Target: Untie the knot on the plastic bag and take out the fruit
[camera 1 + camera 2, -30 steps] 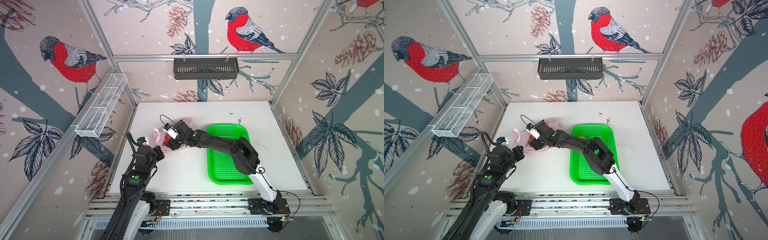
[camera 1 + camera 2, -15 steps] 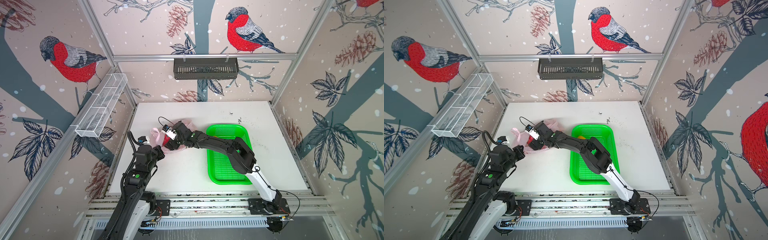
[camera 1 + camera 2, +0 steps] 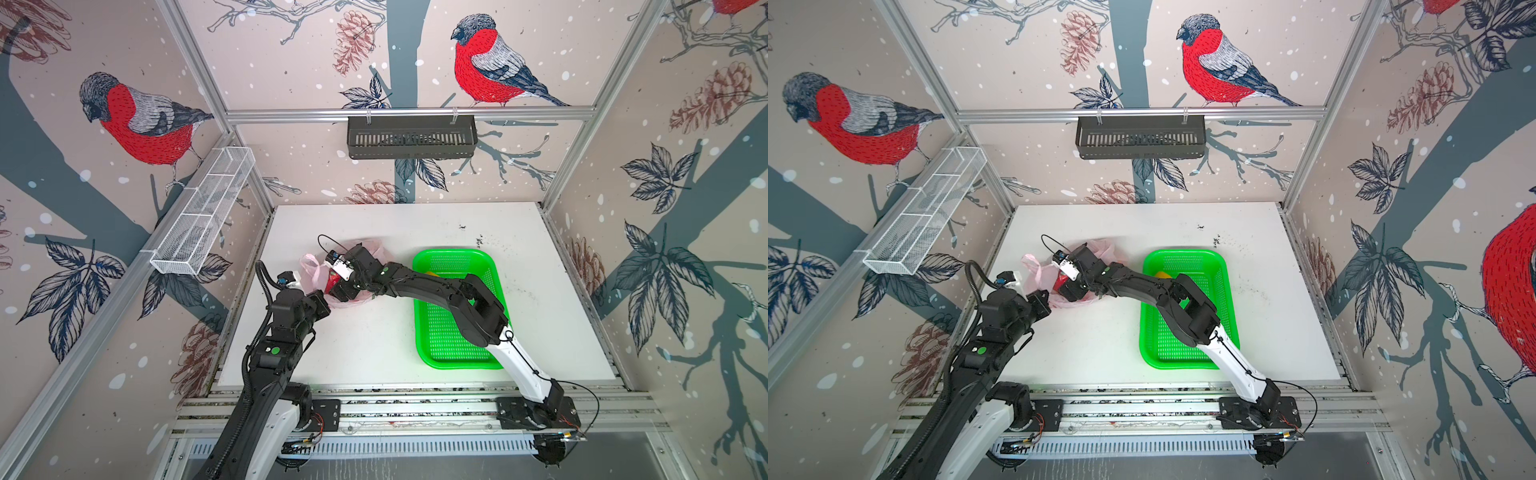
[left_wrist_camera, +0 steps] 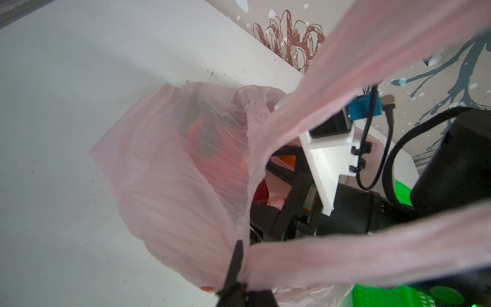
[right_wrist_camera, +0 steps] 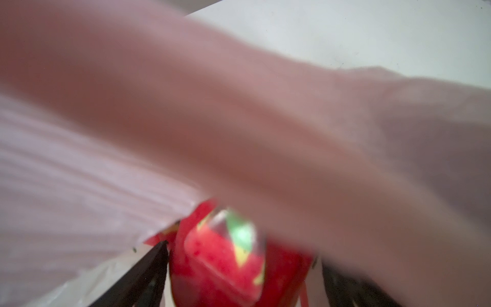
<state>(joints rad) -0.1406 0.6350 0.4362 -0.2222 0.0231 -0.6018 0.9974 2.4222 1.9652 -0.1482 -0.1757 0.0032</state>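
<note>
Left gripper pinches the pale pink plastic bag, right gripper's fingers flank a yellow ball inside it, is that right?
No yellow ball: the right wrist view shows a magenta-red dragon fruit with green scales between the fingers of the right gripper. The left gripper does pinch the pale pink plastic bag.
</note>
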